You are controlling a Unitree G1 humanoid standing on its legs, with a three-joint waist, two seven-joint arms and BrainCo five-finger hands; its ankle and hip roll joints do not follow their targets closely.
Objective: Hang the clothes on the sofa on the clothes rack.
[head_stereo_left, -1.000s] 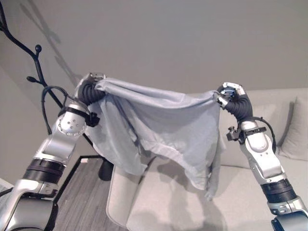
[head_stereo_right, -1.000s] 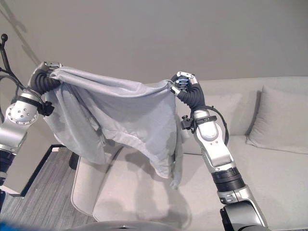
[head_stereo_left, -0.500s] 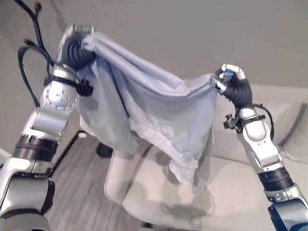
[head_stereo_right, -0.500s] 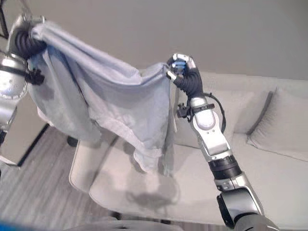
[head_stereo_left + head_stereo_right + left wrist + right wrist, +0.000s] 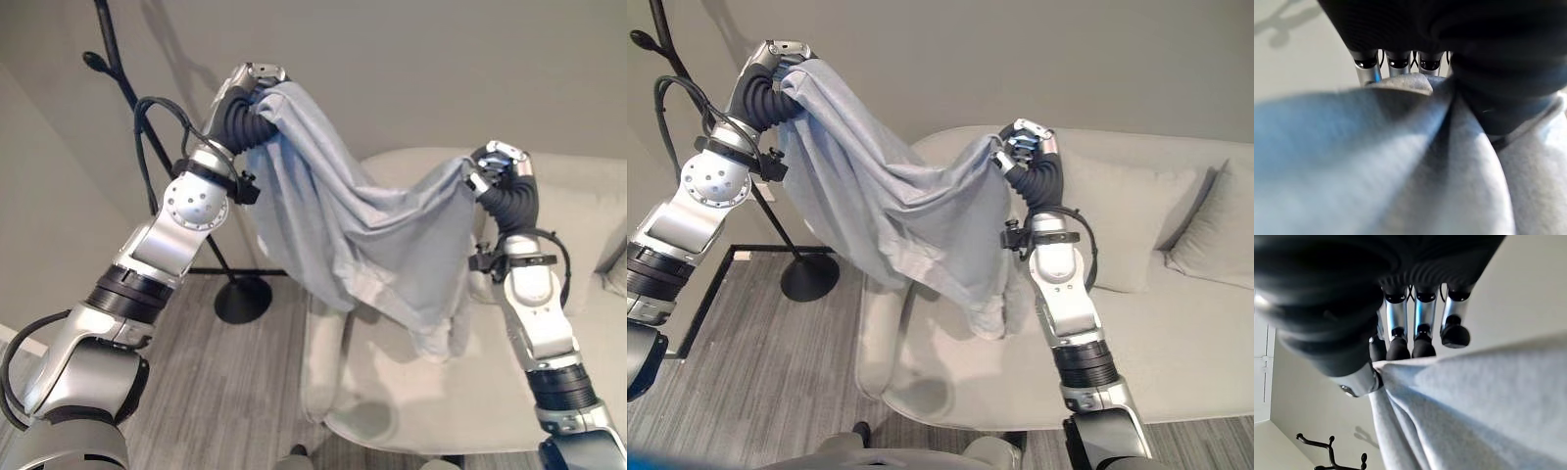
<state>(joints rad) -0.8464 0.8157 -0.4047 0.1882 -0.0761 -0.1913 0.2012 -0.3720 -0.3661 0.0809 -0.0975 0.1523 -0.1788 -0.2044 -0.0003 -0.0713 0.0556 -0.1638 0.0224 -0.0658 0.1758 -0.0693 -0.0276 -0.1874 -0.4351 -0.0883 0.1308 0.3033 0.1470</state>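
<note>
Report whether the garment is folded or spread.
Spread: the grey garment hangs stretched between the raised left hand and right hand.

Soft, even indoor light from above casts faint branching shadows of the clothes rack (image 5: 122, 88) on the wall (image 5: 411, 69), a dim patch beneath the hanging garment (image 5: 343, 225), and close-range blur in both wrist views.

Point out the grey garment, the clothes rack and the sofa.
grey garment (image 5: 362, 235), left eye view, middle of the hanging cloth.
clothes rack (image 5: 242, 299), left eye view, round black base.
sofa (image 5: 1176, 333), right eye view, seat cushion.
</note>
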